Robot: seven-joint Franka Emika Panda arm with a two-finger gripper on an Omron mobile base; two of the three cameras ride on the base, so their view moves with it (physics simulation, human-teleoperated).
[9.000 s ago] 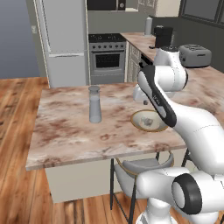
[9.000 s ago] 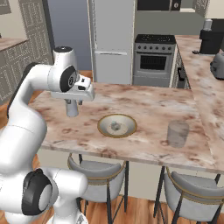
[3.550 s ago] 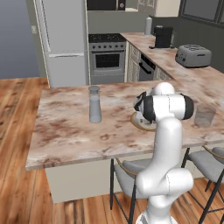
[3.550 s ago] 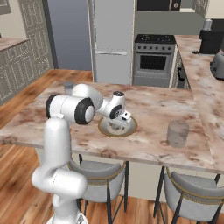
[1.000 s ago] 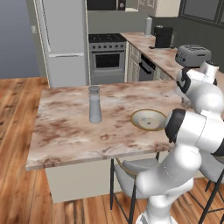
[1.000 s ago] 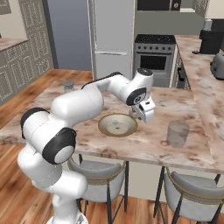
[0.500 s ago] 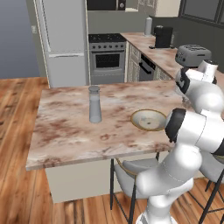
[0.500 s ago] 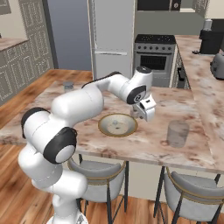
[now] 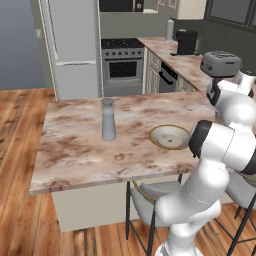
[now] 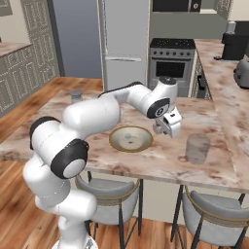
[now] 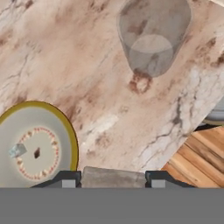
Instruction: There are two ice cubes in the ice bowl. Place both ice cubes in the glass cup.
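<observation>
Marble counter [image 10: 160, 164] carries the bowl [image 10: 111, 140] at frame centre and the cup [image 10: 198, 148] to its right. The gripper [image 10: 168, 127] hangs between them, above the counter. In the hand view the fingertips clamp a pale grey cube [image 11: 113, 176] at the bottom edge. The second cube [image 11: 17, 151] lies in the bowl at lower left, and the cup [image 11: 153, 39] stands at top centre.

Step in hand, as judged: carrying the first cube to the cup. The next move calls for centring over the rim, then releasing.

A tall cylinder [image 9: 108, 120] stands left of the bowl, well apart. Nothing blocks the path between gripper and cup.
</observation>
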